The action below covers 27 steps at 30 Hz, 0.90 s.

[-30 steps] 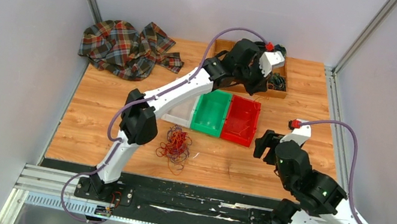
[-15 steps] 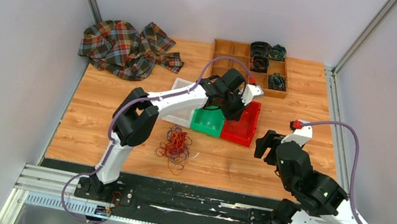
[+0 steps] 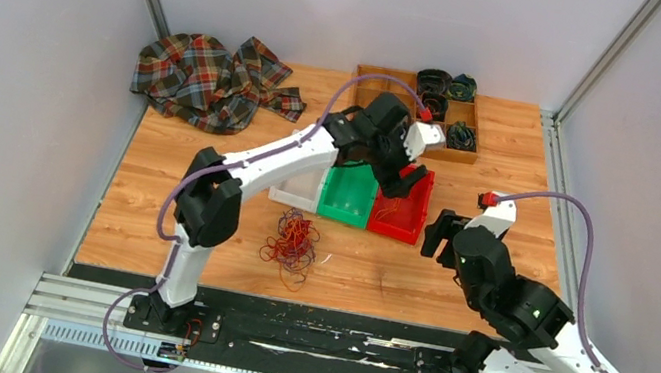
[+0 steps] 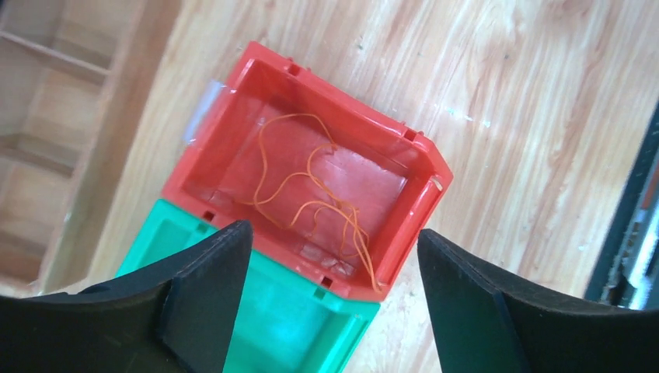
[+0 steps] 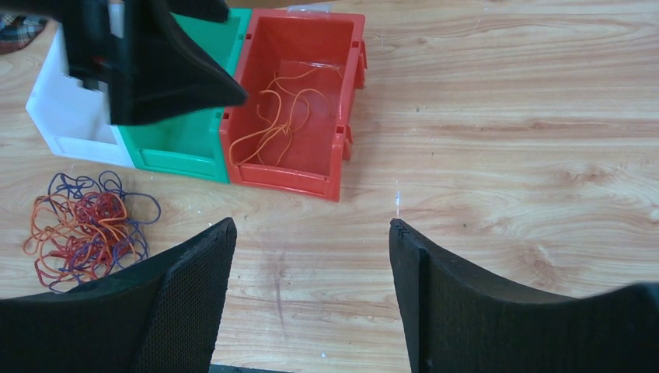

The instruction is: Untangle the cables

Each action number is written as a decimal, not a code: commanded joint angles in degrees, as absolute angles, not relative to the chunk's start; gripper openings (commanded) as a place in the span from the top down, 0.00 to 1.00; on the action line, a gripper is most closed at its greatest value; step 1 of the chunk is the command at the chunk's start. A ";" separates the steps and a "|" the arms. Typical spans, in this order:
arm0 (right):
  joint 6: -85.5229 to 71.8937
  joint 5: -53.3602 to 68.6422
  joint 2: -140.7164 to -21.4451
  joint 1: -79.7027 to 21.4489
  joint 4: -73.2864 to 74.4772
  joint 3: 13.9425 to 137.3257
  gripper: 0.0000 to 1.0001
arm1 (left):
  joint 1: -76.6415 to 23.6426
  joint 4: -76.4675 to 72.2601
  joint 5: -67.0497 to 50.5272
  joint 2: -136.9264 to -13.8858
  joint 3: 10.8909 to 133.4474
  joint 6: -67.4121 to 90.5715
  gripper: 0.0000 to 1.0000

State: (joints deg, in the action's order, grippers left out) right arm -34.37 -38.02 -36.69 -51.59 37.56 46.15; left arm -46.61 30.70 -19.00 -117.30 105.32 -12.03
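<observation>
A tangle of red, orange and blue cables (image 3: 293, 241) (image 5: 81, 225) lies on the wooden table in front of the bins. Several thin orange cables lie loose inside the red bin (image 4: 423, 151) (image 3: 400, 234) (image 5: 342, 140). My left gripper (image 3: 400, 180) (image 4: 334, 233) hangs above the seam between the red and green bins, open, nothing between its fingers. My right gripper (image 3: 440, 237) (image 5: 311, 225) is open over bare table to the right of the red bin, holding nothing.
A green bin (image 3: 348, 195) and a white bin (image 3: 295, 191) stand in a row left of the red one. A wooden compartment tray (image 3: 384, 84) with dark coiled cables sits at the back. A plaid cloth (image 3: 208, 75) lies at the back left.
My left arm swung back from the wooden tray to above the red bin, and its jaws opened. The right gripper barely moved.
</observation>
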 commanded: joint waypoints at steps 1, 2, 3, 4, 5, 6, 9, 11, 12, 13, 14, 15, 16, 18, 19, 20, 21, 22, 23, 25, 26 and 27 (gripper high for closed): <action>-33.27 -40.22 -37.14 -50.98 36.35 48.55 0.28 | -43.01 36.66 -23.32 -111.03 108.96 -13.22 0.16; -33.10 -40.17 -37.36 -50.99 36.22 48.66 0.28 | -42.19 38.22 -24.44 -110.43 109.52 -13.46 0.16; -32.76 -39.98 -37.55 -50.98 35.83 48.69 0.28 | -41.40 39.57 -25.25 -109.68 109.89 -13.61 0.15; -32.38 -39.48 -37.80 -51.00 35.19 48.74 0.28 | -40.73 40.98 -26.55 -108.91 110.02 -14.12 0.15; -31.87 -38.81 -38.13 -51.02 34.27 48.59 0.28 | -39.76 42.94 -28.35 -108.03 109.99 -15.17 0.15; -31.25 -37.86 -38.89 -50.99 33.14 48.29 0.28 | -39.19 45.47 -29.59 -106.79 109.72 -16.62 0.14; -29.05 -33.34 -41.34 -51.06 28.71 46.99 0.28 | -37.23 51.31 -30.32 -101.64 104.13 -20.71 0.14; -28.92 -31.36 -43.78 -51.06 26.51 46.32 0.28 | -35.25 51.46 -30.86 -96.46 96.16 -22.80 0.14; -28.92 -30.44 -44.98 -51.09 25.28 46.19 0.28 | -34.33 51.47 -30.47 -94.02 92.26 -23.78 0.15; -28.92 -29.35 -46.09 -51.07 24.32 46.14 0.28 | -33.57 51.49 -29.76 -91.93 88.55 -24.68 0.16; -28.94 -28.33 -47.12 -51.08 23.30 45.94 0.28 | -32.83 51.34 -29.18 -90.21 85.39 -25.16 0.19; -28.85 -27.50 -48.07 -51.08 22.39 45.78 0.29 | -32.14 51.19 -28.96 -88.83 82.51 -25.26 0.21; -28.84 -26.84 -48.92 -51.13 21.48 45.57 0.30 | -31.60 51.08 -28.92 -87.72 80.06 -25.60 0.24; -28.80 -26.20 -50.39 -51.16 19.78 45.14 0.31 | -31.30 50.56 -28.41 -86.09 75.75 -26.84 0.30; -28.70 -24.41 -50.97 -51.15 19.15 44.85 0.33 | -31.31 49.83 -27.85 -85.42 73.83 -27.29 0.33; -28.66 -23.43 -51.44 -51.15 18.74 44.71 0.34 | -31.22 48.89 -27.44 -84.82 72.15 -27.56 0.36; -28.69 -22.79 -51.77 -51.26 18.46 44.58 0.35 | -31.23 47.88 -27.35 -84.49 70.77 -27.59 0.39; -28.71 -22.21 -52.14 -51.29 18.06 44.38 0.37 | -31.14 46.70 -27.34 -84.20 69.51 -27.26 0.41; -28.82 -21.88 -52.26 -51.39 17.90 44.05 0.38 | -31.05 44.94 -27.38 -84.05 68.43 -26.60 0.43; -28.76 -21.62 -52.46 -51.79 17.39 43.43 0.39 | -31.03 43.80 -28.76 -84.38 66.87 -25.69 0.49; -28.74 -21.78 -52.59 -51.91 17.38 43.16 0.39 | -31.03 43.63 -29.49 -84.64 66.64 -24.65 0.51; -28.78 -22.01 -52.68 -52.02 17.42 42.90 0.39 | -31.03 43.70 -29.87 -84.94 66.58 -23.04 0.52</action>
